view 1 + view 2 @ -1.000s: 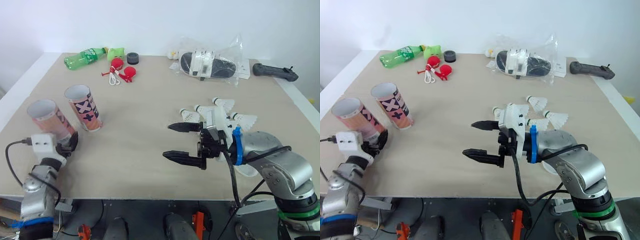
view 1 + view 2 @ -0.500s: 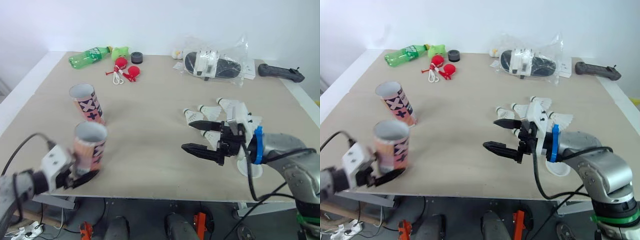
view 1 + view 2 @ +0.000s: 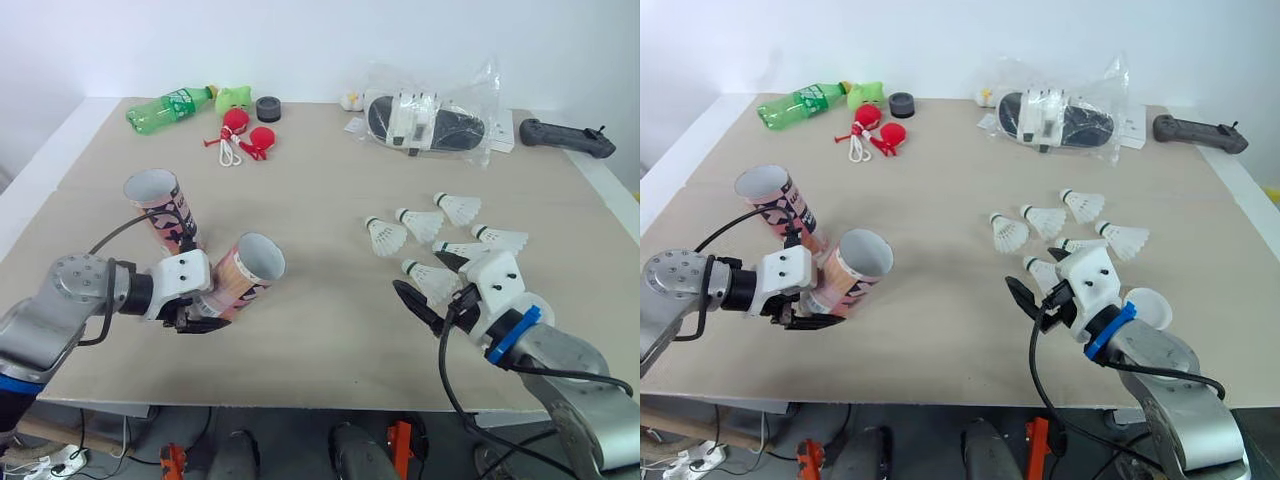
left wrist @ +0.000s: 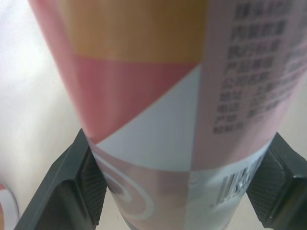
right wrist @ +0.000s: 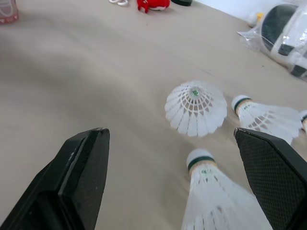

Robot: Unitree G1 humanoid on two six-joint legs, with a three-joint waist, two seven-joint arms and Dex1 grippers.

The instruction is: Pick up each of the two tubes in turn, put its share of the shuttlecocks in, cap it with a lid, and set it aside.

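Table (image 3: 320, 180) carrying everything. Left gripper (image 3: 195, 310) clamping fingers on first tube (image 3: 245, 275), holding it off table near front-left edge, tilting open mouth toward right arm. Tube showing pink, orange and white print. Second tube (image 3: 160, 205) standing upright just behind.

Step in hand, judging: loading first tube. Right gripper (image 5: 168, 136) hovering, fingers spread wide, gripping nothing, just beside shuttlecocks (image 3: 420, 225) lying clustered on table. Next move calling for closing on nearest one, feeding it into mouth. White lid (image 3: 1145, 303) lying beside right arm.
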